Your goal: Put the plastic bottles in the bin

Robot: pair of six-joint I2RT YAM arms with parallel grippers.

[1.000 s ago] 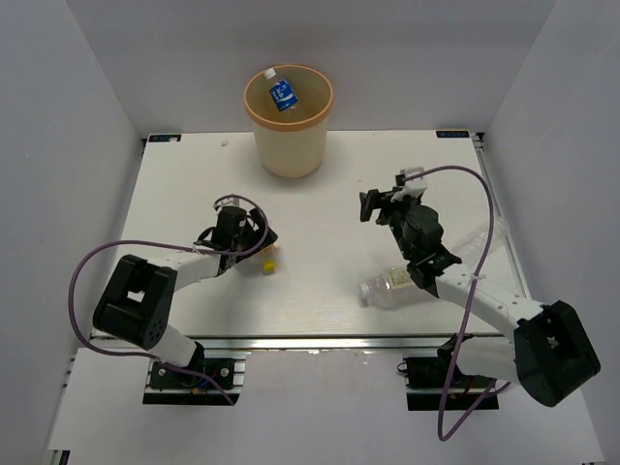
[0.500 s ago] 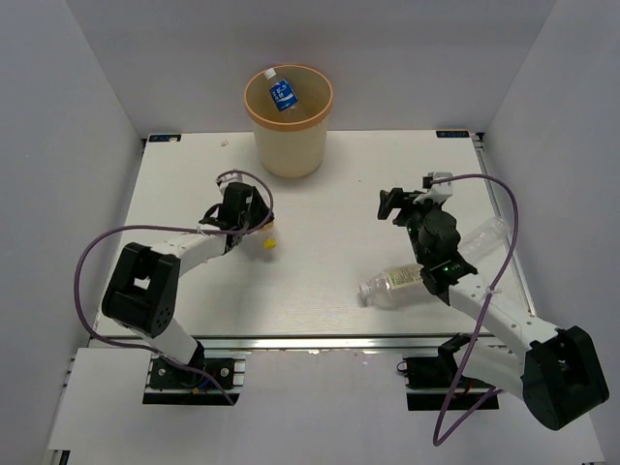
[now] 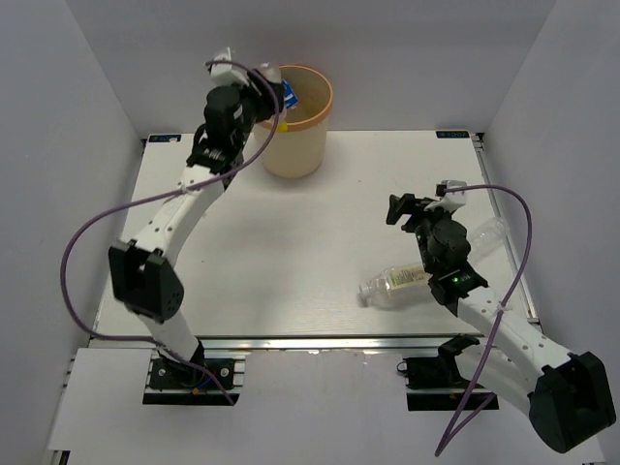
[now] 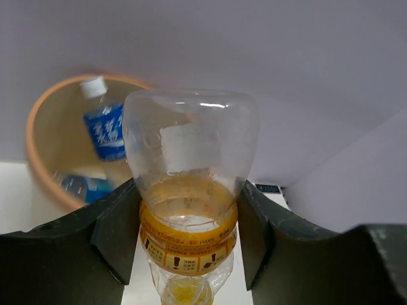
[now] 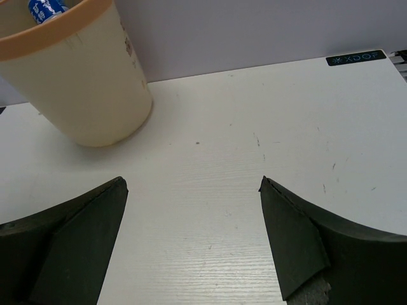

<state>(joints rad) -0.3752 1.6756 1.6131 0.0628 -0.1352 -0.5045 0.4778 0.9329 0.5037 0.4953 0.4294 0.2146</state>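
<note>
1. Orange-tinted bottle (image 4: 189, 210) is sitting clenched between the left claw's (image 4: 189, 232) fingers, with its base pointing up and its yellow cap end pointing down.
2. A second ago this claw was working low over the table (image 3: 320, 223), well short of the bin (image 3: 291, 145). It is now hanging raised at the bin's rim, carrying the bottle.
3. Ahead and to the left of that claw, a blue-label bottle (image 4: 105, 130) is leaning inside the bin. A second one (image 4: 82, 187) is lying lower, partly hidden by the rim.
4. The right claw (image 5: 191, 184) is standing released and gripping nothing, and it has drifted slightly rightward. Behind it, a larger clear bottle (image 3: 392, 284) is lying on the table beside its forearm.
5. Another clear bottle (image 3: 484, 235) is showing only partly from under the right arm.
6. From above, the gripped bottle is showing as a clear base above the fingers and a yellow speck below. Its cap is blurring at the wrist view's bottom edge.
</note>
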